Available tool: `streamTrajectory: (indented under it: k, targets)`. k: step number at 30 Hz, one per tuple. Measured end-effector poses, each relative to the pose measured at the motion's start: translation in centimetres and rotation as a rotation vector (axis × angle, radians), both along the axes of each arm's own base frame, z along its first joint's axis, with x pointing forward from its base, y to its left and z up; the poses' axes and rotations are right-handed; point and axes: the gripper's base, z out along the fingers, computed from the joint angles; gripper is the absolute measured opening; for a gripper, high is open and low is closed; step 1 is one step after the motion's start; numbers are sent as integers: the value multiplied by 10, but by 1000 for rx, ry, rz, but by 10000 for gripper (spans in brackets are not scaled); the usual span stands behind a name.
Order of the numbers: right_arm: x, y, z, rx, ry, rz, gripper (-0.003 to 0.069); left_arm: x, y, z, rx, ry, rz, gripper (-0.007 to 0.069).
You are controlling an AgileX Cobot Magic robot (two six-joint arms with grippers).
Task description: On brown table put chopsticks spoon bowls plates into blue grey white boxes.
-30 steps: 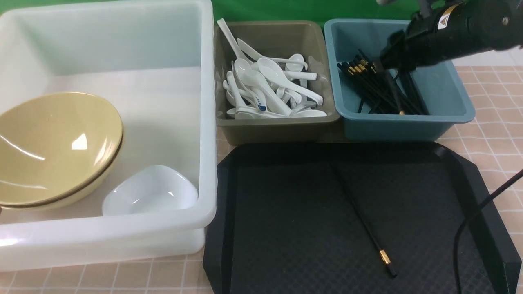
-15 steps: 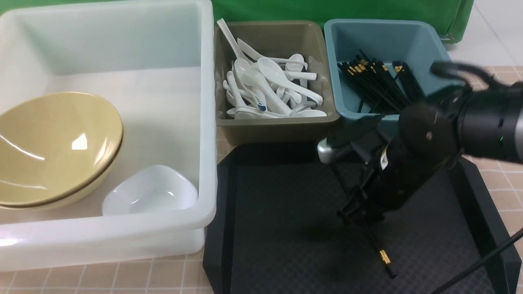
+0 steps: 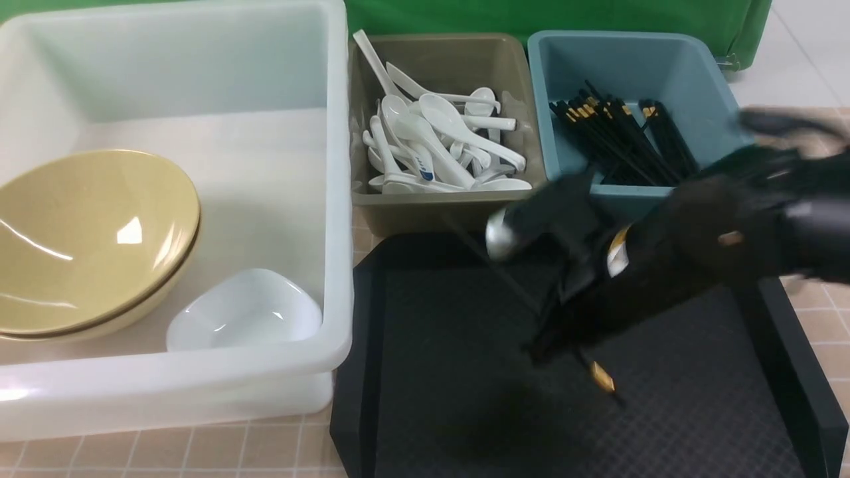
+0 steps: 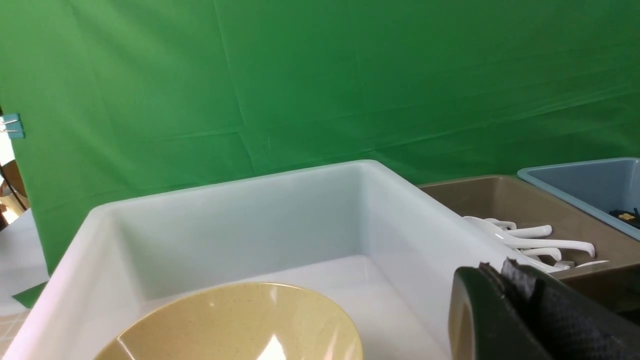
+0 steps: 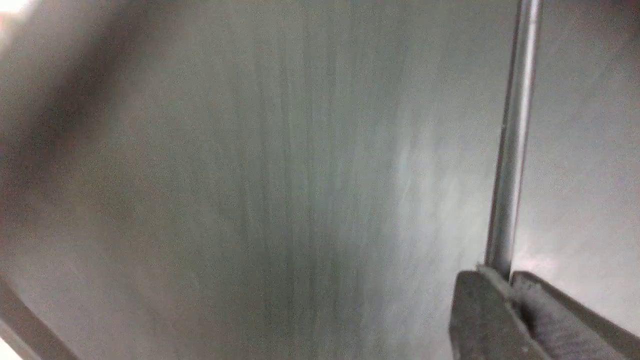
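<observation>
The right end effector (image 5: 504,282) is pinching one black chopstick (image 5: 511,150) between narrow jaws, holding it slanted over the black tray (image 3: 431,372), with its gold-banded end nearer the robot. The other chopsticks (image 3: 617,133) are lying in the blue box (image 3: 637,60). The left end effector (image 4: 502,275) is sitting closed, holding nothing, beside the white box (image 4: 225,200)

1. Right arm (image 3: 697,252): motion-blurred, outline smeared.
2. Chopstick (image 3: 603,376): middle hidden behind the arm.
3. Bowls (image 3: 86,239): cut off at left edge.
4. Black tray (image 3: 465,411): cut off at bottom edge; blurred throughout in right wrist view.
</observation>
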Motion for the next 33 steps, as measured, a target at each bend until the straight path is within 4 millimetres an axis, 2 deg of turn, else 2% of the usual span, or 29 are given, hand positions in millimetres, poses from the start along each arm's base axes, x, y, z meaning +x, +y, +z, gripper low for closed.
streamTrajectory:
  k: [2,3,5,7,8,9,10,11,12,14,16,17,21,24,27,30,31,32,33]
  targets:
    - [-5,-11,47,94,-250,11,75,0,0,0,1,0,0,5]
    - [-5,-12,51,102,-272,9,75,0,0,0,1,0,0,5]
    - [-1,-25,85,189,-512,-12,74,0,0,0,1,0,0,5]
    - [14,-40,104,269,-712,-51,74,0,0,0,1,0,0,5]
    - [19,-43,106,286,-756,-64,74,0,0,0,1,0,0,5]
    - [33,-51,107,324,-845,-94,74,0,0,0,1,0,0,5]
    - [36,-52,107,329,-855,-98,74,0,0,0,1,0,0,5]
    - [56,-61,100,366,-930,-134,76,0,0,1,-1,-8,4,5]
    - [67,-66,92,377,-951,-153,80,0,1,1,-2,-14,6,5]
    - [85,-73,73,392,-939,-192,102,0,1,1,-2,-16,7,5]
    - [95,-76,59,407,-894,-229,127,0,1,1,-2,-13,6,5]
    - [102,-79,44,426,-824,-275,170,0,0,0,0,-5,2,5]
    - [111,-81,17,420,-675,-345,321,0,-1,-3,8,37,-16,5]
    - [108,-83,14,433,-595,-399,368,0,-2,-6,12,61,-26,5]
    - [92,-89,27,416,-497,-467,340,0,-3,-7,16,81,-34,5]
    - [64,-96,57,359,-502,-450,230,0,-4,-9,19,99,-42,5]
    - [44,-99,76,345,-543,-423,171,0,-4,-10,20,106,-45,5]
    - [34,-100,85,341,-569,-405,132,0,-4,-10,21,110,-47,5]
    - [8,-103,105,353,-633,-368,80,0,-5,-11,22,115,-49,5]
